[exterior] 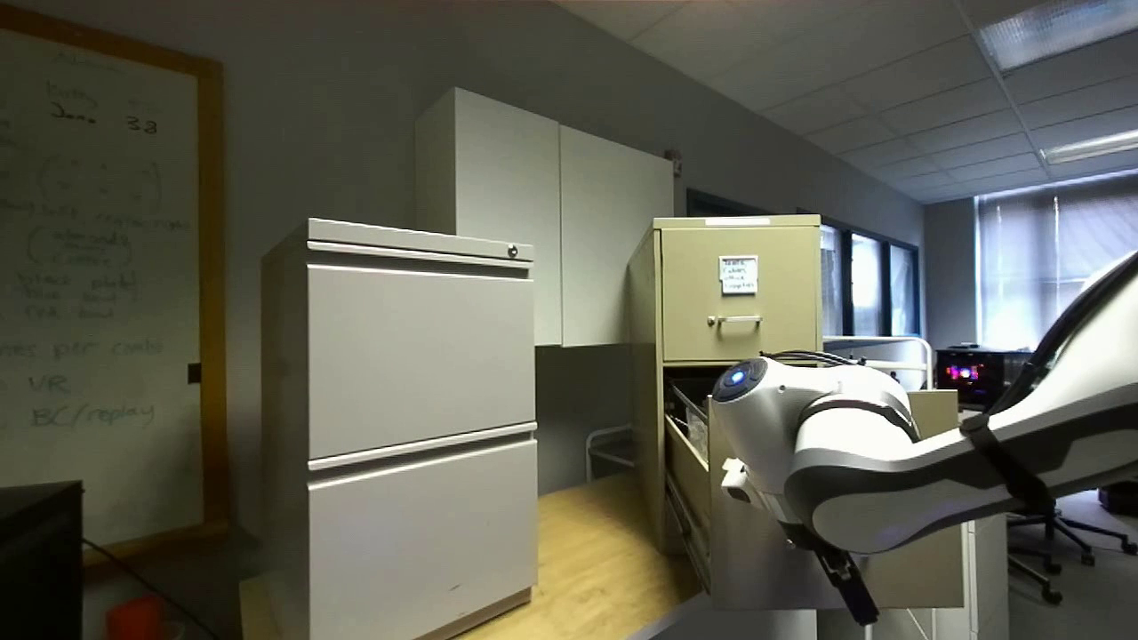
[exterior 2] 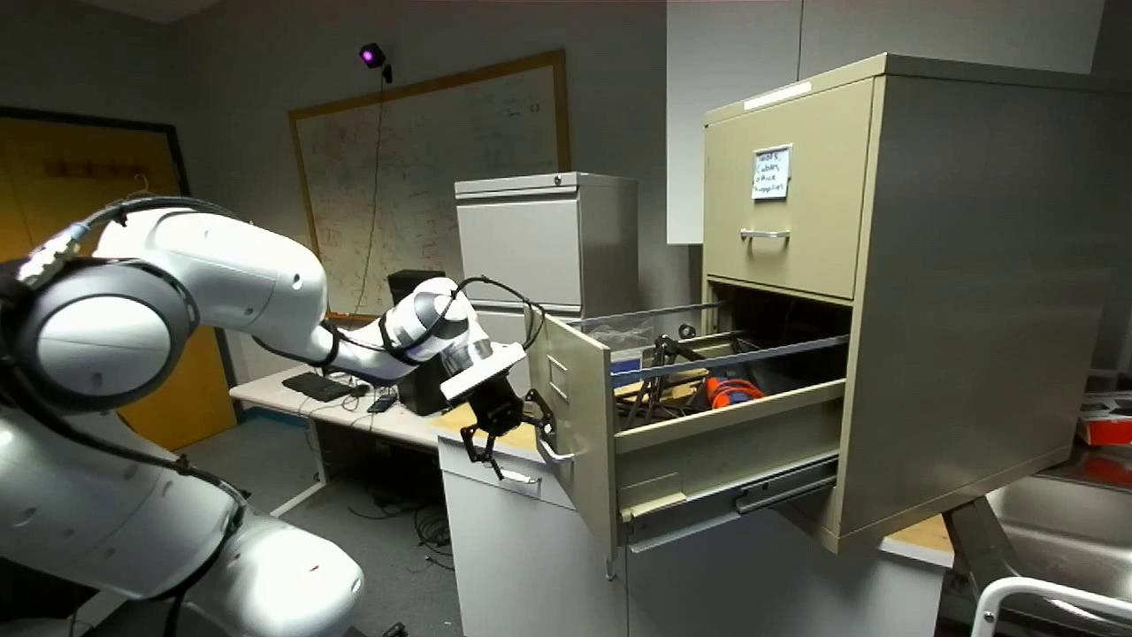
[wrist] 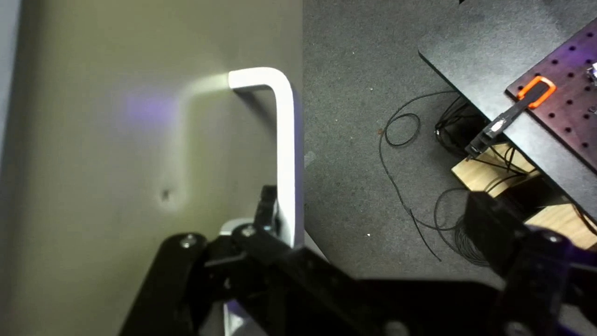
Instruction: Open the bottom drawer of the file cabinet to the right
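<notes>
The file cabinet [exterior: 738, 342] is tall, narrow and beige; its side shows in an exterior view [exterior 2: 973, 292]. Its bottom drawer [exterior 2: 588, 398] is pulled far out, with cables and tools inside. The drawer front fills the left of the wrist view [wrist: 107, 154] and is partly behind the arm in an exterior view [exterior: 765, 569]. My gripper [exterior 2: 520, 453] is open at the drawer's silver handle [exterior 2: 555, 455]. In the wrist view [wrist: 377, 214], one finger is between the handle [wrist: 286, 140] and the drawer front; the other is well apart on the outer side.
A wide grey two-drawer cabinet [exterior: 422, 356] stands beside the file cabinet on a wooden counter [exterior: 596, 542]. White cupboards [exterior 2: 531, 540] are below. A desk [exterior 2: 407, 423] stands behind the arm. Cables [wrist: 396, 126] lie on the floor.
</notes>
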### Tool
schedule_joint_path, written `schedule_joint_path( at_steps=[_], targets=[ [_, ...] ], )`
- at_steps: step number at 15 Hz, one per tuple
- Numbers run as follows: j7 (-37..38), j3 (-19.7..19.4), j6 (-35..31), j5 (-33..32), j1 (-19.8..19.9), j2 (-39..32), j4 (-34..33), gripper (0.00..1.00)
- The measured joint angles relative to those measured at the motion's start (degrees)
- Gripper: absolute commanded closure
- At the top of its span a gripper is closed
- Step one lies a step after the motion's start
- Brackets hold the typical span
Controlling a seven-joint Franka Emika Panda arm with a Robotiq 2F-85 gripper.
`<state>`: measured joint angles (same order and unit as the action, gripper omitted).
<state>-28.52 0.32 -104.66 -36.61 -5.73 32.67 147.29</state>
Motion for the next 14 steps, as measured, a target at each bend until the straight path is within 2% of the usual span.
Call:
schedule_joint_path(
  at_steps=[7, 14],
  targets=[
    [6.8, 0.0, -3.5, -0.8, 0.1, 1.1, 1.8, 0.00],
    [15.9, 0.0, -10.1, -4.1, 0.7, 3.6, 5.7, 0.00]
  ],
)
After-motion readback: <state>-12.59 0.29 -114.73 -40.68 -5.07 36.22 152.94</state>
